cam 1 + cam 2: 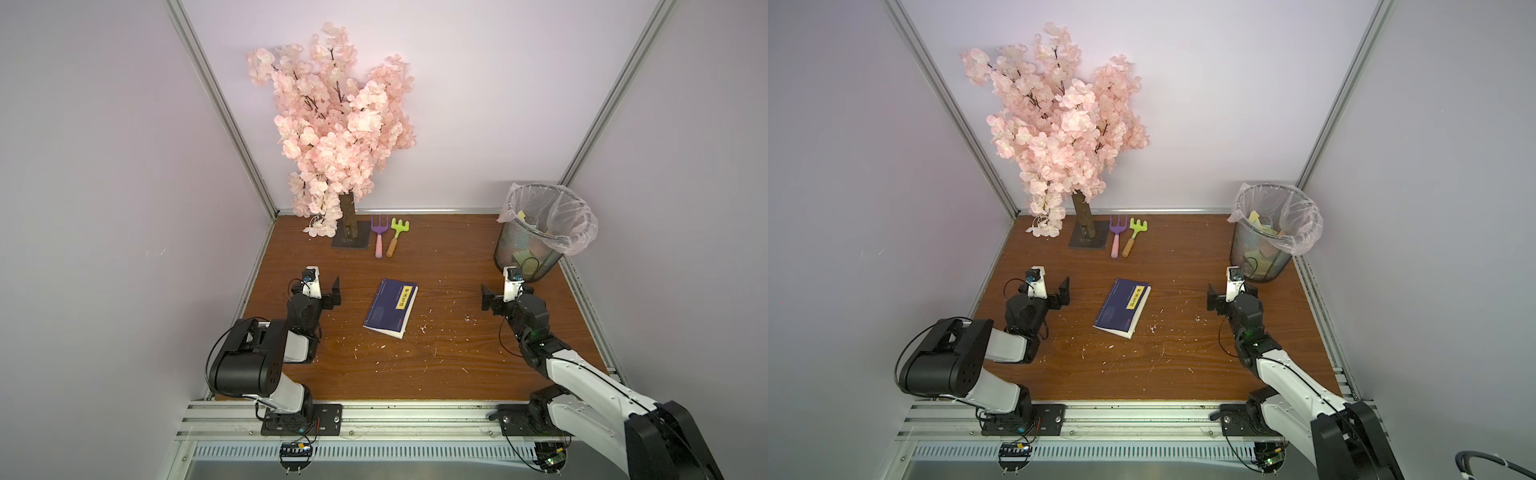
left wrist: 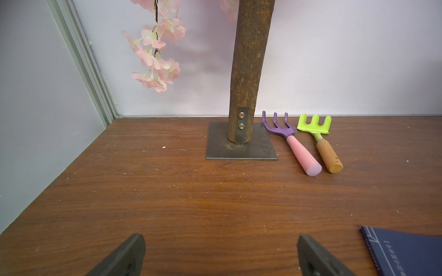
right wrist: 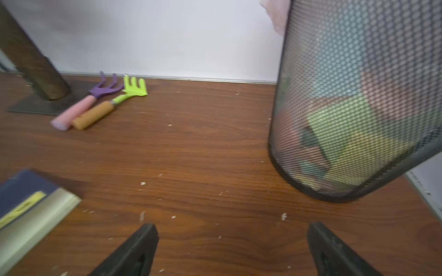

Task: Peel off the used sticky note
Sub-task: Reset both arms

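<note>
Nearest the robot's base, the left gripper [image 1: 334, 296] and the right gripper [image 1: 487, 298] hang low over the brown surface [image 1: 436, 361], each with its jaws spread wide and nothing between them; both wrist views show bare wood in the gap. Between the two lies a closed navy book [image 1: 390, 307], flat on the surface and turned slightly, with its page edge toward the right arm and its spine side toward the left. The book's title label appears to be the narrow yellow strip with dark writing on the cover, near the far corner on the side facing the right arm. Its long axis runs along the page edge, from near to far and leaning a little. In both top views it sits about midway between the grippers, inward from each. The strip looks flat, with no lifted corner that I can make out. Farther back lie a purple fork [image 1: 379, 232] and a green rake [image 1: 398, 235] beside the blossom tree [image 1: 332, 124]. A lined mesh bin [image 1: 536, 249] stands just beyond the right gripper.
</note>
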Robot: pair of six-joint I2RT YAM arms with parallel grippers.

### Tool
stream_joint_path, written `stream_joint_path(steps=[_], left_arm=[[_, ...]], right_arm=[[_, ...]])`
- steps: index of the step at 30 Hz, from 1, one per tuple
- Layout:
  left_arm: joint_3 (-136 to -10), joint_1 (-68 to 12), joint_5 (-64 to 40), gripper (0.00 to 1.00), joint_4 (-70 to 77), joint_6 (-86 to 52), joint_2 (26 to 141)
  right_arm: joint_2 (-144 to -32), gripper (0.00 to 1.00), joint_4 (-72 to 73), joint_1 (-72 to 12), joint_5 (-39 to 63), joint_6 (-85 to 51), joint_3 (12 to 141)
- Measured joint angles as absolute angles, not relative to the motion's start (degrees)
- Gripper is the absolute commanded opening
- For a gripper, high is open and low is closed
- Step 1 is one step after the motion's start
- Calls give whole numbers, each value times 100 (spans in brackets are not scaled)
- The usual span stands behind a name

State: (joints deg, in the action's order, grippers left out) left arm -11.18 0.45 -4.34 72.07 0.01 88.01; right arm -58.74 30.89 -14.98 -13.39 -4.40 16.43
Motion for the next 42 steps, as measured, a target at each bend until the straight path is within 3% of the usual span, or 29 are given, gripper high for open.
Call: stream_joint_path(steps=[8, 27, 42], left_arm=[[-1120, 45, -427, 98, 7207, 1, 8801], [-1120, 45, -427, 98, 7207, 1, 8801], [-1120, 45, -427, 98, 7205, 1, 8801]], right_arm=[[-6770, 99, 4753, -849, -1092, 252, 812], [-8748, 99, 7006, -180, 121, 248, 1138], [-8849, 99, 7308, -137, 235, 191, 1144]])
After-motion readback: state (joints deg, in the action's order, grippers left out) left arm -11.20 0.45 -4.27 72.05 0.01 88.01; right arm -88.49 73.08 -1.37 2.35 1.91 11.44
